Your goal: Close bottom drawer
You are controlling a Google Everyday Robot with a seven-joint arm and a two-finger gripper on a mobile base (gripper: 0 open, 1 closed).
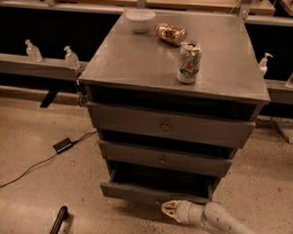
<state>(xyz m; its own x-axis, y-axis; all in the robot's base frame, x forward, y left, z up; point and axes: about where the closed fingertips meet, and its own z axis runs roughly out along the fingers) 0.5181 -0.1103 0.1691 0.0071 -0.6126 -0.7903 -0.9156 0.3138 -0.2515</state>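
The grey cabinet [136, 57] has three drawers. The bottom drawer [136, 193] stands partly pulled out, its dark inside showing behind its plain grey front. My gripper [167, 209], cream-white on a pale arm coming in from the bottom right, sits low by the floor. It is right at the lower edge of the bottom drawer's front, near its middle. The drawer's knob shows just left of the gripper's tip. The middle drawer [161, 159] and the top drawer [166, 126] also stick out a little.
On the cabinet top stand a white bowl [140, 19], a can lying on its side [170, 33] and an upright can [189, 61]. A power brick with its cable [63, 145] and a black bar [58, 219] lie on the floor at left. Small bottles [33, 51] stand on the rail behind.
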